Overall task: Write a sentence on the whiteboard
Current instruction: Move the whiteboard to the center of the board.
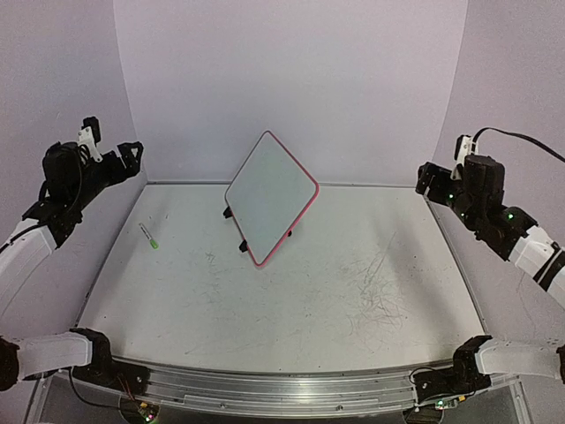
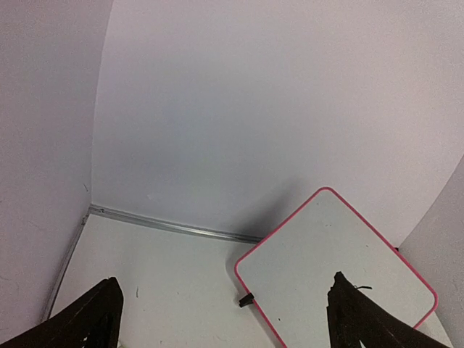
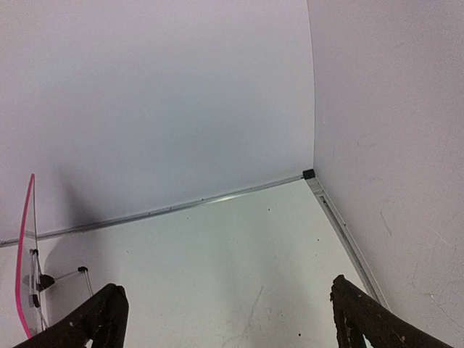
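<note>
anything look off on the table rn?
Whiteboard stands propped but turned askew to the table edges, face blank. Pen scribbles mar the surface right of it. A green-tipped marker lies loose near the left edge.

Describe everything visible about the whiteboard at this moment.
The whiteboard is a small white rectangle with rounded corners and a thin red-pink rim. It stands propped up steeply on small black clip feet near the back middle of the table, its face angled toward the left side. The face looks blank, with no writing discernible. Only the table touches it.
</note>
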Controlling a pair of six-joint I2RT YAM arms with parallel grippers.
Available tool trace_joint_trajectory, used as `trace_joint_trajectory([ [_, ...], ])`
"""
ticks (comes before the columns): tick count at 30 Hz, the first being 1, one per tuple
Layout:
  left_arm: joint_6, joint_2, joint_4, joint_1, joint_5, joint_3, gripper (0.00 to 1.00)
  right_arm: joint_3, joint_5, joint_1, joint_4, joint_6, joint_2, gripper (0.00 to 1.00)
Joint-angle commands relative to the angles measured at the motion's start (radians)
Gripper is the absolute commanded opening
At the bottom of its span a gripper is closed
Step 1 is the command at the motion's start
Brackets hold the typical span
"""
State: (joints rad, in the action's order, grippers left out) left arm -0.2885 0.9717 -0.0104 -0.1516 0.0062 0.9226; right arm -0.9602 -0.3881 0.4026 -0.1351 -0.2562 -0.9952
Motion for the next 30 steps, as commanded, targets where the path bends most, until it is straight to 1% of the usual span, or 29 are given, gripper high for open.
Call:
trace_joint_trajectory([
  [1,-0.017,0.06,-0.117,0.001,0.151,0.0,0.99,-0.01,-0.003,0.004,-0.031,-0.024,-0.007,0.98],
  [6,-0.069,0.079,-0.117,0.0,0.238,-0.028,0.99,-0.006,0.035,0.004,-0.045,-0.022,-0.019,0.98],
  [13,-0.156,0.166,-0.089,-0.01,0.345,-0.08,0.99,0.003,0.095,0.003,-0.074,-0.034,-0.045,0.98],
  [17,-0.193,0.227,-0.043,-0.069,0.361,-0.112,0.99,0.014,0.151,0.003,-0.079,-0.045,-0.052,0.98],
  [22,-0.242,0.376,0.002,-0.13,0.393,-0.12,0.99,0.037,0.223,0.005,-0.078,-0.084,-0.06,0.98],
  [23,-0.247,0.412,0.006,-0.142,0.392,-0.113,0.96,0.043,0.235,0.005,-0.078,-0.097,-0.061,0.98],
  [24,-0.25,0.453,0.006,-0.156,0.38,-0.106,0.91,0.049,0.247,0.005,-0.078,-0.106,-0.064,0.98],
  [28,-0.273,0.585,0.006,-0.189,0.337,-0.073,0.81,0.055,0.262,0.005,-0.095,-0.15,-0.091,0.98],
  [30,-0.276,0.632,0.035,-0.21,0.309,-0.055,0.76,0.053,0.265,0.005,-0.113,-0.172,-0.105,0.98],
])
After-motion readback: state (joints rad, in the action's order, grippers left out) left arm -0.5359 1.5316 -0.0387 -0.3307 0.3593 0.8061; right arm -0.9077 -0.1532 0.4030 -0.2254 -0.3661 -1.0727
